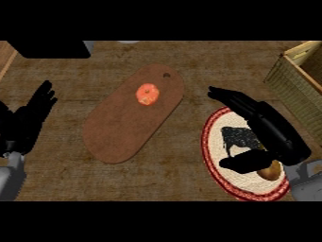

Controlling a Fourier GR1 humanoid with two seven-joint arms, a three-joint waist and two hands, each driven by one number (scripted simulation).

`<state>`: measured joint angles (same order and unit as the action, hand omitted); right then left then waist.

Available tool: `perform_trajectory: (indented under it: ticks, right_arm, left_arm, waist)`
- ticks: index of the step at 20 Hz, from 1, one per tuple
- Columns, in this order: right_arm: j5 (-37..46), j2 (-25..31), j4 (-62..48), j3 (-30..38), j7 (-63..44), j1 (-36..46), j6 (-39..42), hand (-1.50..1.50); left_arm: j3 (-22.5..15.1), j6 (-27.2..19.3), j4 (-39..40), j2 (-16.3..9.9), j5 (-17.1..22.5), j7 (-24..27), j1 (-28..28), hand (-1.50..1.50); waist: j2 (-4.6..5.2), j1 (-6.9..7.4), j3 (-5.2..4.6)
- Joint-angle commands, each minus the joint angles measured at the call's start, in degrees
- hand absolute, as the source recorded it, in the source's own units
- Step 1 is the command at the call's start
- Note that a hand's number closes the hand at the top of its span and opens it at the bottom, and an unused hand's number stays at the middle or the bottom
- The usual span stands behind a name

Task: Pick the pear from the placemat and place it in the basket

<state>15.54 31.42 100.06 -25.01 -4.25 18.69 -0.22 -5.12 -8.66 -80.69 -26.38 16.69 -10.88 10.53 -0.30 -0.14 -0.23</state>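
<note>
the right robot hand (271, 130) lies over the round red-rimmed placemat (212, 142) at the near right, fingers stretched far-left and thumb tucked beside the pear (268, 171), not yet curled round it. the pear is yellow-brown, mostly hidden under the palm, resting on the placemat by a dark printed figure. no writing can be read. the wicker basket (299, 90) stands at the far right. left of the placemat, a brown cutting board (122, 127) carries an orange-red fruit (147, 94) on the wooden surface (65, 85). the left robot hand (20, 120) rests open, far left.
</note>
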Motion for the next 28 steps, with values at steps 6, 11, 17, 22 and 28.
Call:
perform_trajectory:
  ticks: [6,11,17,22,28]
  right_arm:
    - [10.97,13.17,3.92,1.69,-31.45,13.51,15.42,-1.50]
    - [-3.55,16.48,4.99,7.43,-41.00,21.48,33.81,-1.50]
    - [-19.93,19.15,5.45,14.42,-45.97,19.43,45.20,-1.50]
    - [-28.30,20.35,10.38,21.42,-46.04,11.48,43.50,-1.50]
    - [-26.53,20.12,17.32,33.49,-38.11,0.31,41.70,-1.50]
  left_arm:
    - [0.60,0.34,0.93,-0.19,-0.42,-0.40,1.91,0.00]
    - [1.50,1.85,2.87,0.22,-0.09,1.48,0.81,0.00]
    - [2.13,1.74,1.39,-0.16,-0.80,-1.14,2.11,0.00]
    - [1.32,2.67,0.29,2.23,-2.27,2.64,-2.61,0.00]
    - [3.77,3.24,1.90,2.60,-2.00,1.34,-0.42,0.00]
  waist:
    - [-0.26,-0.55,-0.09]
    - [0.03,0.03,0.02]
    - [-0.06,-0.46,0.18]
    - [-0.01,-0.46,0.22]
    - [0.07,-0.70,0.26]
